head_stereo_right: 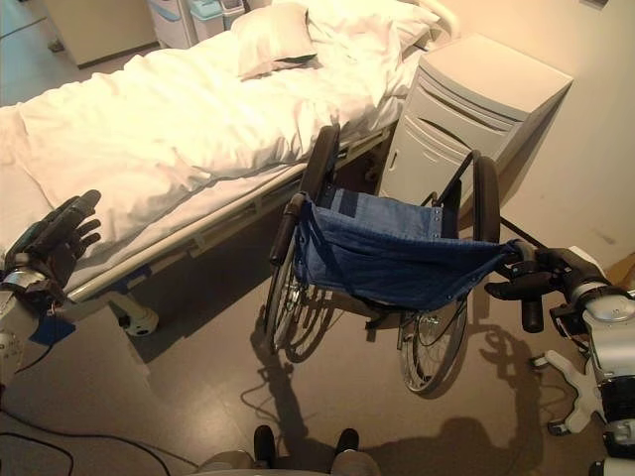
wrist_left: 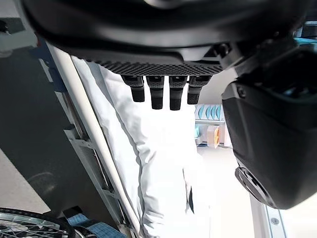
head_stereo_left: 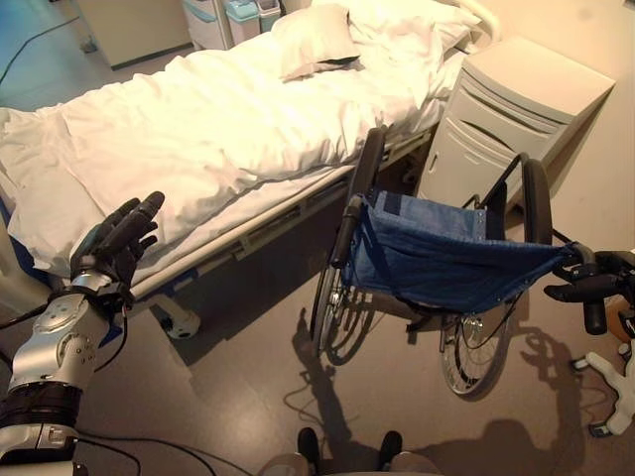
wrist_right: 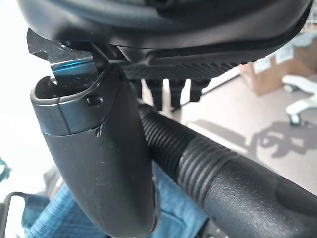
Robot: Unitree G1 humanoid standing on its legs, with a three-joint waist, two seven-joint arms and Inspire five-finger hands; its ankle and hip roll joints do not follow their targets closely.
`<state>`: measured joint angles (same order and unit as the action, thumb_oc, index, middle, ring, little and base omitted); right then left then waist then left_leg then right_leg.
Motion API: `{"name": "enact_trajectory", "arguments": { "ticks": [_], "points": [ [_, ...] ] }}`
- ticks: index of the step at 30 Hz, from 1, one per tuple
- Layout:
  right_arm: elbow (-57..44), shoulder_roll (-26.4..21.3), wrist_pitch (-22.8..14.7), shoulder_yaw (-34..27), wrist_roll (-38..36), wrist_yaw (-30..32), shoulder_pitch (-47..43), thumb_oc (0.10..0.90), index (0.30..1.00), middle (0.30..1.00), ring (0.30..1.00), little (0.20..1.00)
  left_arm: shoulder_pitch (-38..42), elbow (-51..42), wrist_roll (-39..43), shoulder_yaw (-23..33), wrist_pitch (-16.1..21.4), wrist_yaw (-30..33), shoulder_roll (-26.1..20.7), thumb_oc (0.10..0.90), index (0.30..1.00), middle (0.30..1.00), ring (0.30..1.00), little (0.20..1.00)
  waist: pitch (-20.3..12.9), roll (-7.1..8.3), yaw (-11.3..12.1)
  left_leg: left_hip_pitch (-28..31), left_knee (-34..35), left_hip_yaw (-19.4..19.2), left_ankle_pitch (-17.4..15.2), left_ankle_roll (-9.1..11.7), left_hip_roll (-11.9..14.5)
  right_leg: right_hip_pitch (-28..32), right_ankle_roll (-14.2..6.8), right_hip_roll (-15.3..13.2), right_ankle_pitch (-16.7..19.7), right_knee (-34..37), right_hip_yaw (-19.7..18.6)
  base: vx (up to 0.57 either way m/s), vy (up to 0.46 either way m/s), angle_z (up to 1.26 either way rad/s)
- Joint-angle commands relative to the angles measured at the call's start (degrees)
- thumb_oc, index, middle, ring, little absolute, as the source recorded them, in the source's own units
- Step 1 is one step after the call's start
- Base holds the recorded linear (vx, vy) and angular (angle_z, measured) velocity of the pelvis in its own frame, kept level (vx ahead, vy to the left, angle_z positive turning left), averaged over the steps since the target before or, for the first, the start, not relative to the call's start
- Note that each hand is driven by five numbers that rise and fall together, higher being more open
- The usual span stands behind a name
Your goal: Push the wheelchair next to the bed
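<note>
The wheelchair (head_stereo_left: 446, 258), with a blue fabric back and black frame, stands on the floor alongside the bed (head_stereo_left: 198, 129), its front towards the nightstand. My right hand (head_stereo_right: 556, 270) is on the chair's right push handle (wrist_right: 213, 173); the thumb lies across the ribbed grip and the fingers are spread open. The left push handle (head_stereo_left: 347, 233) is free. My left hand (head_stereo_left: 114, 243) hovers in front of the bed's side rail, fingers straight, holding nothing. In the left wrist view its fingers (wrist_left: 158, 91) point along the white bedding (wrist_left: 158, 148).
A grey nightstand (head_stereo_left: 516, 109) stands against the wall just beyond the wheelchair. A pillow (head_stereo_left: 313, 40) lies at the bed's head. A white swivel-chair base (head_stereo_left: 610, 382) sits on the floor at the right, with a cardboard box (wrist_right: 267, 74) near it.
</note>
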<state>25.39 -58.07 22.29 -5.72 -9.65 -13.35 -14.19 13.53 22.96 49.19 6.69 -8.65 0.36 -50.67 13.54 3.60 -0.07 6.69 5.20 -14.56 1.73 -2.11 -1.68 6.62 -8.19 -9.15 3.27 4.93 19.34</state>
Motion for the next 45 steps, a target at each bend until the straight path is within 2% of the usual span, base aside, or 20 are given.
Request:
{"name": "enact_trajectory", "arguments": {
  "ticks": [1,4,9,14,24,31,40,42,43,44,45],
  "points": [
    [2.11,-14.32,-1.34,-1.36,-3.28,9.15,-8.35,0.8,0.9,0.9,0.9,0.9,6.91,-3.1,-1.07,0.9,4.43,-0.29,-3.42,0.8,0.9,0.9,0.9,0.9,-4.85,-0.2,-0.14,4.4,-1.55,-4.34,-5.64,1.39,-0.2,-5.85,-2.47,1.79,3.81,-4.45,-2.76,0.0,0.0,0.0],
    [3.57,-11.8,-0.11,-3.05,-12.36,8.83,-8.33,0.8,0.9,0.9,0.9,0.9,7.54,-2.31,-1.18,0.74,4.42,-1.09,-3.25,0.8,0.9,0.9,0.9,0.9,-4.86,-0.33,-0.28,4.56,-1.45,-4.46,-5.75,1.45,-0.15,-6.15,-2.59,1.57,3.88,-4.76,-2.56,0.0,0.0,0.0],
    [6.71,-9.37,0.01,-5.12,-20.45,9.79,-7.09,0.8,0.9,0.9,0.9,0.9,8.15,-1.32,-1.2,0.15,4.84,-1.8,-3.02,0.8,0.9,0.9,0.9,0.9,-4.97,-0.34,-0.3,4.65,-1.38,-4.46,-5.96,1.42,-0.2,-6.46,-2.81,1.33,4.11,-4.99,-2.41,0.0,0.002,-0.01],
    [10.36,-7.42,1.43,-8.1,-32.98,11.48,-6.17,0.8,0.9,0.9,0.9,0.9,8.99,-0.04,-1.33,-0.69,5.14,-2.36,-3.0,0.8,0.9,0.9,0.9,0.9,-5.05,-0.32,-0.63,5.01,-1.31,-4.64,-6.22,1.42,-0.24,-6.84,-2.98,1.18,4.41,-5.26,-2.32,0.0,0.0,0.0],
    [13.53,-5.37,1.93,-11.5,-46.53,19.97,-5.65,0.8,0.9,0.9,0.9,0.9,9.79,0.09,-0.67,-2.16,5.24,-2.49,-3.46,0.8,0.9,0.9,0.9,0.9,-5.06,-0.52,-1.06,5.16,-1.23,-4.86,-6.41,1.27,-0.45,-7.87,-3.35,0.96,5.07,-5.82,-2.55,0.0,0.0,0.0],
    [14.15,-4.28,2.46,-12.36,-52.1,23.8,-5.53,0.8,0.9,0.9,0.9,0.9,10.22,-0.88,-0.54,-3.35,4.86,-2.15,-3.13,0.8,0.9,0.9,0.9,0.9,-4.82,-0.63,-1.37,5.24,-1.3,-4.83,-6.44,1.05,-0.69,-8.62,-3.62,0.63,5.71,-6.47,-2.9,0.0,0.0,0.0],
    [13.3,-3.51,2.51,-11.36,-45.56,21.66,-4.31,0.8,0.9,0.9,0.9,0.9,10.19,-2.16,-0.56,-4.0,4.63,-1.15,-2.24,0.8,0.9,0.9,0.9,0.9,-4.32,-0.56,-1.65,5.51,-1.38,-4.93,-6.54,0.81,-1.1,-9.69,-4.01,-0.17,7.22,-7.54,-3.02,-0.01,0.017,-0.06],
    [12.66,-2.88,-0.1,-11.02,-43.54,19.64,-3.72,0.8,0.9,0.9,0.9,0.9,9.77,-2.23,-0.66,-3.97,4.54,-0.51,-1.67,0.8,0.9,0.9,0.9,0.9,-4.17,-0.56,-1.75,5.63,-1.37,-5.01,-6.65,0.7,-1.26,-10.12,-4.17,-0.51,7.9,-7.91,-2.88,-0.01,0.029,-0.04],
    [10.68,-1.57,-2.62,-10.96,-42.51,17.97,-2.92,0.8,0.9,0.9,0.9,0.9,8.91,-2.72,-0.81,-3.44,4.48,0.18,-0.79,0.8,0.9,0.9,0.9,0.9,-4.08,-0.61,-1.81,5.67,-1.34,-5.01,-6.69,0.61,-1.29,-10.41,-4.17,-0.67,8.07,-8.11,-2.81,0.0,0.0,0.0],
    [10.13,-1.28,-3.04,-10.97,-42.63,17.88,-2.72,0.8,0.9,0.9,0.9,0.9,8.66,-2.87,-0.88,-3.3,4.44,0.32,-0.62,0.8,0.9,0.9,0.9,0.9,-4.09,-0.61,-1.83,5.69,-1.33,-5.0,-6.69,0.59,-1.29,-10.45,-4.17,-0.69,8.09,-8.15,-2.81,-0.01,0.038,0.0],
    [7.03,0.8,-6.16,-11.36,-44.17,17.78,-1.18,0.8,0.9,0.9,0.9,0.9,7.06,-3.56,-1.06,-2.55,5.09,1.15,0.52,0.8,0.9,0.9,0.9,0.9,-3.92,-0.74,-1.97,5.75,-1.32,-4.89,-6.7,0.45,-1.35,-10.57,-4.09,-0.8,8.16,-8.3,-2.87,0.0,0.032,-0.01]
  ]
}}
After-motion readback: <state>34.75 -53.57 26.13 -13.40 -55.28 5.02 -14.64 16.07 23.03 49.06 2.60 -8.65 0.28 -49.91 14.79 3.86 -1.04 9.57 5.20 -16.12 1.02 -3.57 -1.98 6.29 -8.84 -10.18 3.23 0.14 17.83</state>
